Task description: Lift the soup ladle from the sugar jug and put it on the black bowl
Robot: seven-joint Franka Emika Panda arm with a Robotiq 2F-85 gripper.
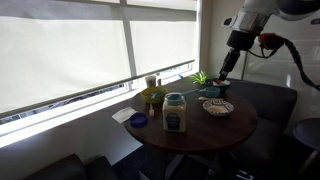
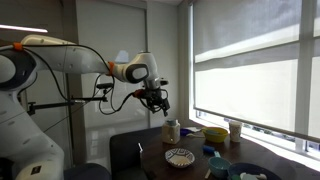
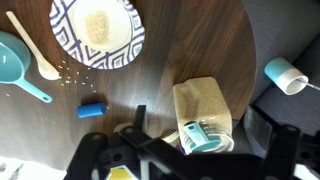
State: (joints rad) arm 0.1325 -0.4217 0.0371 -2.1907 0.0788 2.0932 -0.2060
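In an exterior view the arm stretches level, tool (image 2: 156, 101) pointing down above the table (image 2: 195, 172), its grip state unreadable.

A round, dark wooden table (image 1: 200, 130) carries a pale patterned dish (image 3: 97, 30) close to its edge. In the wrist view, a teal ladle (image 3: 14, 62) and a pale wooden spoon (image 3: 38, 55) lie side by side on the wood just beside the dish. Crumbs (image 3: 70, 70) are scattered near a small blue cylinder (image 3: 91, 109) lying on its side, and in an exterior view a jar (image 1: 175, 112) with a blue label stands upright toward the table's middle.
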